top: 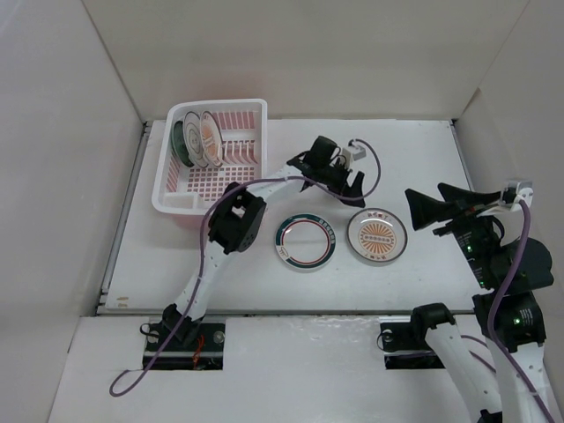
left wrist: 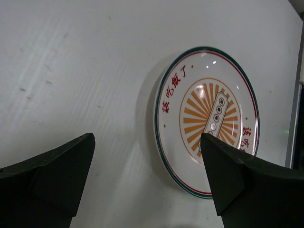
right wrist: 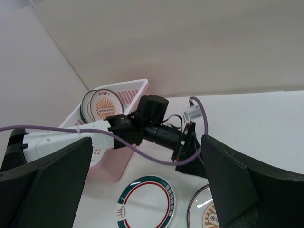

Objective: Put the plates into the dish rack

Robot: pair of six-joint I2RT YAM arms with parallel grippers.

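A white counter [top: 423, 141] carries the pink dish rack [top: 167, 189] at its far left. Three plates stand on edge among the rack's tines: the dark green plate [top: 181, 143], the ringed plate [top: 196, 141] and an orange sunburst plate [top: 210, 134]. The green-rimmed plate [top: 306, 241] and a second sunburst plate [top: 376, 235] lie flat mid-counter. The left gripper [top: 345, 196] hangs by that second sunburst plate's far edge, jaws apart. The right gripper [top: 419, 210] is off to the right, jaws apart and empty.

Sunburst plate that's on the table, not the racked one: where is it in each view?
Top external: sunburst plate right of centre, beside the green-rimmed plate.
Left wrist: sunburst plate fills the right half.
Right wrist: sunburst plate at the bottom edge, partly hidden.
Shared landmark: left gripper, open, next to it.
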